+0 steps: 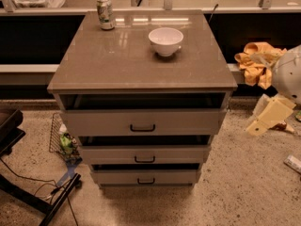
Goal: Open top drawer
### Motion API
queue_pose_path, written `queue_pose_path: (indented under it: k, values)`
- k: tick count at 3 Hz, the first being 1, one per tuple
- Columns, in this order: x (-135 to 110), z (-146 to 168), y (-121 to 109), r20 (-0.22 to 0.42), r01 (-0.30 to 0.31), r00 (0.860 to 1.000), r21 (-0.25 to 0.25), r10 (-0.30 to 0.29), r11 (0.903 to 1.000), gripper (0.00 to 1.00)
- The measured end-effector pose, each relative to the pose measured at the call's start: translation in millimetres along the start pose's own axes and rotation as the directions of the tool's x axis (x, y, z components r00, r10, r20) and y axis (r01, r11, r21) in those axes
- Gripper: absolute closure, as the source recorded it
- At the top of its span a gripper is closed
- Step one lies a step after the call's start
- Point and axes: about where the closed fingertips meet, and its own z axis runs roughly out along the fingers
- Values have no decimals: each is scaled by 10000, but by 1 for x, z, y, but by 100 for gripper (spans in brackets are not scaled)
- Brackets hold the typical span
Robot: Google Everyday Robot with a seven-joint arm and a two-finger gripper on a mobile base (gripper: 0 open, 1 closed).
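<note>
1. The top drawer [143,121] sits at the centre of the view, directly under the worktop [117,65] of a grey-beige cabinet. It has the tallest front of the three drawers.
2. A dark gap runs along the upper edge of its front, below the worktop's lip, so the drawer stands partly out. Its small dark pull handle [142,128] sits in the middle of the front.
3. The middle drawer [143,154] and the bottom drawer [145,176] lie towards 6 o'clock of it, each with a like handle and a dark gap above.
4. The end effector [270,117] is at 3 o'clock, a cream-coloured piece near the right edge, high over the speckled floor and well apart from the cabinet. Whether it is apart or together, I cannot tell; it touches no drawer.
5. On the worktop a white bowl [165,40] stands towards 12 o'clock, and a drink can [105,13] at 11 o'clock near the back edge.
6. A yellow cloth [256,62] lies at 2 o'clock, beside the cabinet.
7. A wire basket [63,140] stands on the floor at 9 o'clock, beside the cabinet.
</note>
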Motion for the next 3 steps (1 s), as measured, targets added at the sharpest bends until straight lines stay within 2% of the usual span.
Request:
queue_pose_path:
  k: [1, 2, 3]
  values:
    - [8, 27, -18, 1604, 148, 9865, 1138, -331, 9934, 0]
    - [12, 41, -26, 1968, 205, 9790, 1608, -524, 9868, 0]
    - [12, 41, -28, 1976, 260, 9784, 1705, -600, 9850, 0]
